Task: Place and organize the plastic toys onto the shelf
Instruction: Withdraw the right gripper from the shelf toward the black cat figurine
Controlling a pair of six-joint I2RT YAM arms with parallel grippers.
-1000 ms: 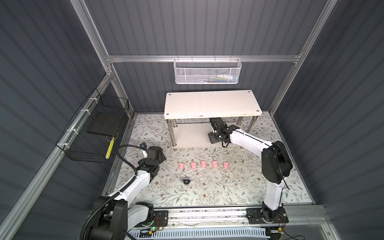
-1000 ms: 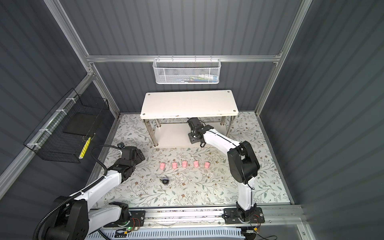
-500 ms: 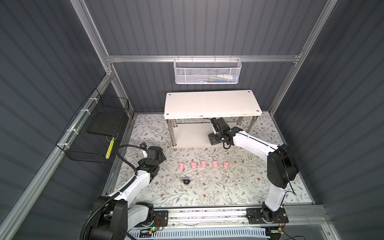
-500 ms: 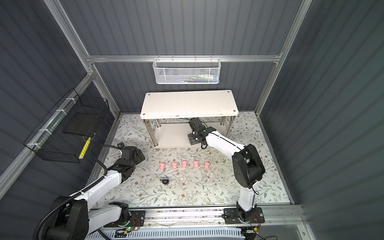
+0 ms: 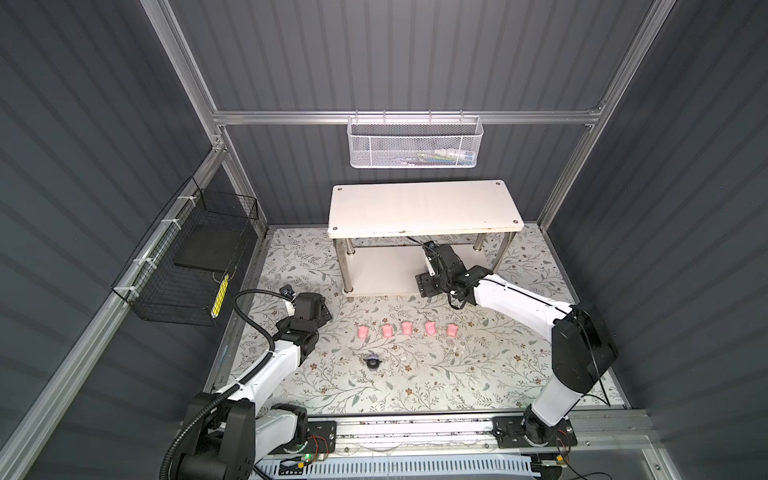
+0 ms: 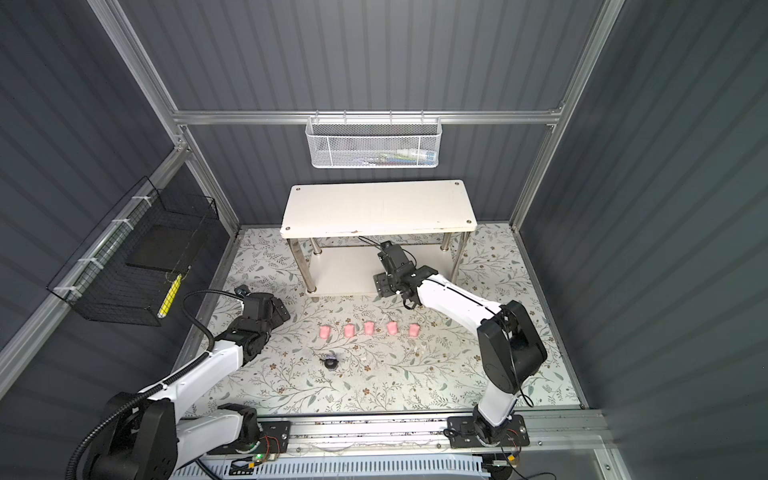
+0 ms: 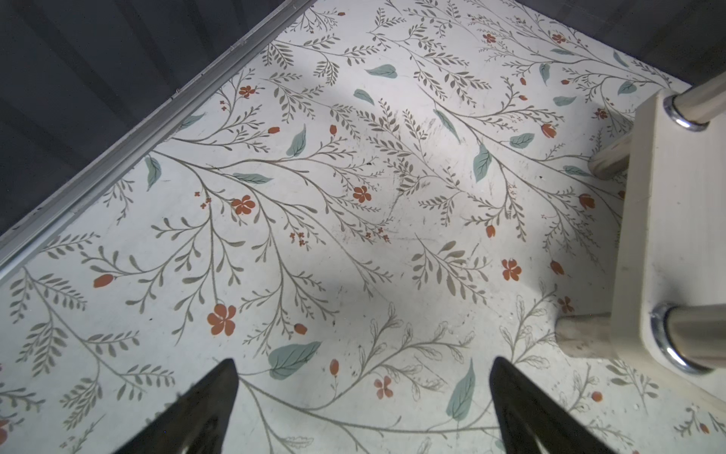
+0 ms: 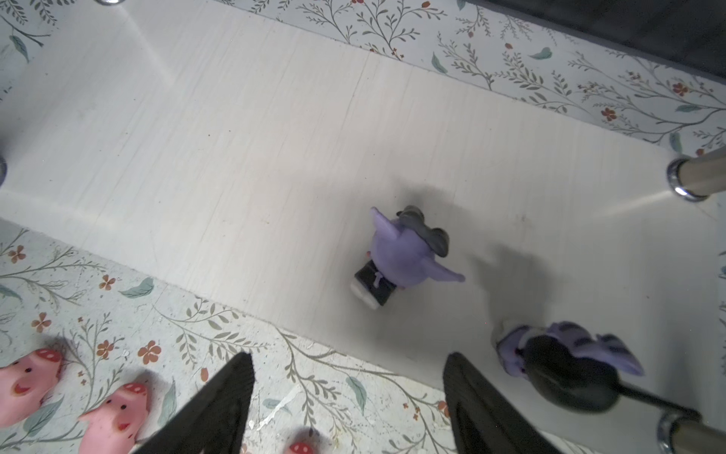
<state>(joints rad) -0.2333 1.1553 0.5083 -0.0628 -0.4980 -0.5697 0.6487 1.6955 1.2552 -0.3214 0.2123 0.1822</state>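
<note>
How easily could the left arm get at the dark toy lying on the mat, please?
Probably yes, easily: the left gripper is open and empty, and the dark toy lies alone on bare mat close to it, with nothing standing between them.

I am looking through both top views from high above the front edge of the desk [image 5: 415, 386], facing down toward the back wall, far enough to be taking in the shelf [image 5: 424, 208] and both arms. The left wrist camera is peering close past the left gripper [image 7: 364, 361] at the desk's left edge and one shelf end. The right wrist camera is hanging close over the lower tier's front edge, past the right gripper [image 8: 349, 355], sharing the pink toys [image 8: 114, 412] with both top views.
</note>
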